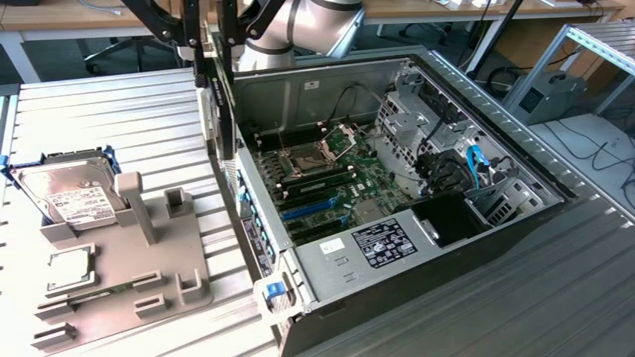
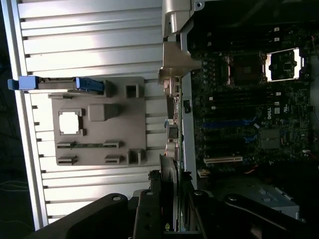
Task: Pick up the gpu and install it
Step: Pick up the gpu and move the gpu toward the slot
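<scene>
The gpu hangs edge-on and upright, a thin dark card with a silvery bracket, over the open computer case's wall on the exterior view's left. My gripper is shut on its upper end. In the wrist view the gpu runs away from my gripper, its metal bracket at the far end, just beside the case wall. The motherboard lies below inside the case, with blue expansion slots near its front; the blue slots lie to one side of the card.
A grey holding fixture sits on the ribbed table on the exterior view's left, carrying a silver hard drive and a square CPU chip. Inside the case are a power supply, drive cages and blue cables.
</scene>
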{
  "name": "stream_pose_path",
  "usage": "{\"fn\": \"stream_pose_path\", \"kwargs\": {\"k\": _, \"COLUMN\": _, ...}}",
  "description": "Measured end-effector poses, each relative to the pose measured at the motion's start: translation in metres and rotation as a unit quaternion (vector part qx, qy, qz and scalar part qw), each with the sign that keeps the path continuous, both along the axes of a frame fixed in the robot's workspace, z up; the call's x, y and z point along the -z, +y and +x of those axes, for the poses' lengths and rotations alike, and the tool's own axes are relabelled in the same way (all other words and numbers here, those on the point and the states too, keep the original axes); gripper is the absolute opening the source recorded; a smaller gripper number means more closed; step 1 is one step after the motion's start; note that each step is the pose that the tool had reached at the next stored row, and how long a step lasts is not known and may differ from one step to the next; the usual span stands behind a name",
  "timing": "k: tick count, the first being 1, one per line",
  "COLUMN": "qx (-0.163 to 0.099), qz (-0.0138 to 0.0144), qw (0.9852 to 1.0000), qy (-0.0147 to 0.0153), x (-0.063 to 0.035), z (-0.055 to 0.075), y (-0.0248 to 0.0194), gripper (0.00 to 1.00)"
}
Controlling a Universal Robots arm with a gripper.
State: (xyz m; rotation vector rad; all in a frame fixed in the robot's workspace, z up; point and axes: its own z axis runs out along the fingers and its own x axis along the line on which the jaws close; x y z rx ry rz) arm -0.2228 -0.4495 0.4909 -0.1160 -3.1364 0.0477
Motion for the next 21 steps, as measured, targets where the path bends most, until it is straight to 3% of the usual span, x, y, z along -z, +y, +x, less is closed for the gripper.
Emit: {"fn": "stream_pose_path", "kwargs": {"k": 21, "qx": 0.000, "qz": -0.0064, "qw": 1.0000, "qy": 0.0000, "x": 0.0028, "z": 0.020, "y": 0.0000, "gripper": 0.26}}
